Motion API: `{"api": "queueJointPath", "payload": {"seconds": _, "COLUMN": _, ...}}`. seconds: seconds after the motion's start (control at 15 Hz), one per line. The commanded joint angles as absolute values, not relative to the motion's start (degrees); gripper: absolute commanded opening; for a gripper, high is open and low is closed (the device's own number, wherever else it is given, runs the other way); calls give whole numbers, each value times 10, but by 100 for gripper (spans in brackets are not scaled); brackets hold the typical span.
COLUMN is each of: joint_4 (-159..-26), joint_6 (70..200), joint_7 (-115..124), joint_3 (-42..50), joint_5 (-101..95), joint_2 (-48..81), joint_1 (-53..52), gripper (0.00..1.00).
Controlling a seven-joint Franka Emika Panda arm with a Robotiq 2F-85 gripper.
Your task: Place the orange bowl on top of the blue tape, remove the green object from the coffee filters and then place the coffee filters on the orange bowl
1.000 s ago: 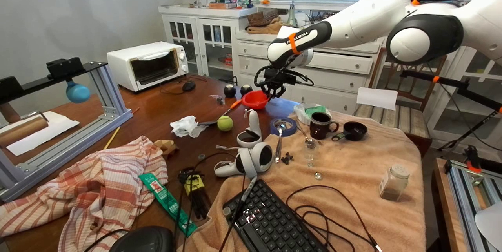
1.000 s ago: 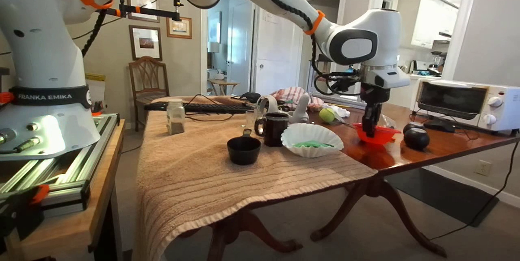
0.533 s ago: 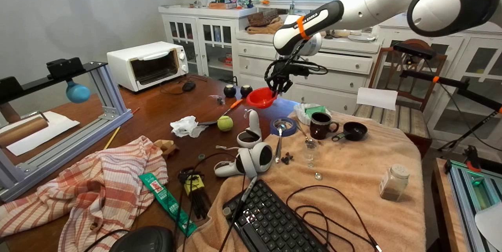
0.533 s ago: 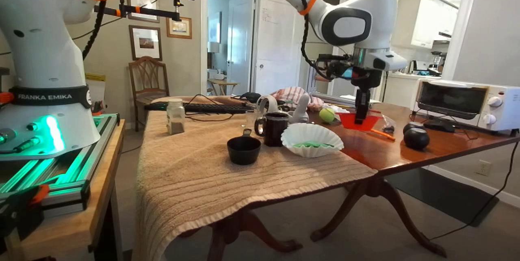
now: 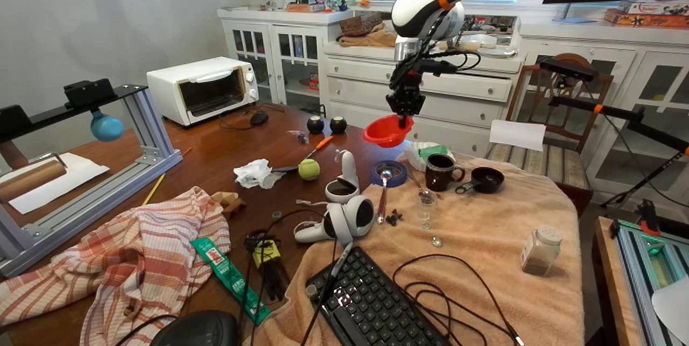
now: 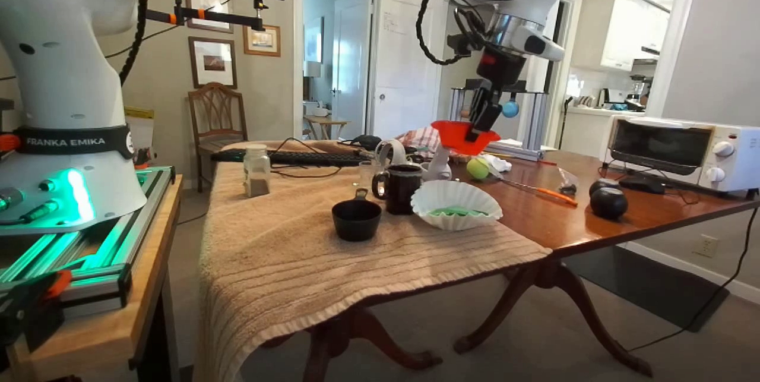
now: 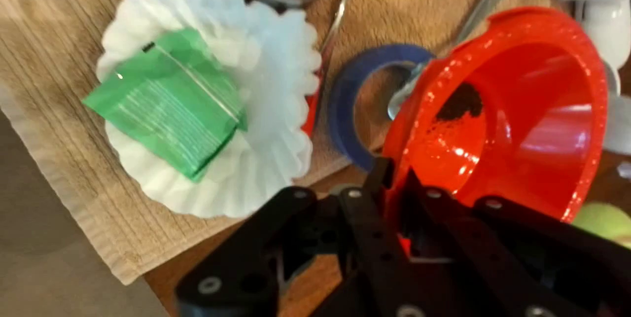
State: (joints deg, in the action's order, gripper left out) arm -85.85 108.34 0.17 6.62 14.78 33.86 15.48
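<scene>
The orange bowl (image 5: 383, 133) is held tilted in the air, also seen in an exterior view (image 6: 454, 139) and in the wrist view (image 7: 532, 124), with dark grounds inside. My gripper (image 7: 398, 174) is shut on its rim, one finger inside and one outside. The blue tape (image 5: 401, 177) lies flat on the table, just below and beside the bowl; in the wrist view the bowl overlaps the edge of the tape (image 7: 343, 105). The white coffee filters (image 7: 276, 90) sit beside the tape, with the green object (image 7: 172, 105), a flat packet, lying in them.
A metal spoon (image 5: 382, 202) rests with its head on the tape. A dark mug (image 5: 440, 174) and a black measuring cup (image 5: 487, 180) stand near the filters. White controllers (image 5: 344, 187), a tennis ball (image 5: 309, 169) and an orange-handled knife (image 6: 555, 195) lie nearby.
The bowl has been lifted off the table in the gripper and carried toward the tape and filters. It now hangs higher and more tilted.
</scene>
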Motion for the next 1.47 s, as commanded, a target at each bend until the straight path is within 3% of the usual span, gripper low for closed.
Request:
{"api": "queueJointPath", "payload": {"seconds": 0.0, "joint_4": -907, "joint_6": 1029, "joint_7": -54, "joint_3": 68, "joint_5": 93, "joint_2": 310, "joint_1": 147, "gripper": 2}}
{"api": "queueJointPath", "payload": {"seconds": 0.8, "joint_4": -906, "joint_6": 1055, "joint_7": -279, "joint_3": 42, "joint_5": -73, "joint_2": 345, "joint_1": 131, "gripper": 2}}
{"api": "queueJointPath", "payload": {"seconds": 1.4, "joint_4": -854, "joint_6": 1028, "joint_7": -457, "joint_3": 6, "joint_5": -57, "joint_2": 368, "joint_1": 144, "gripper": 2}}
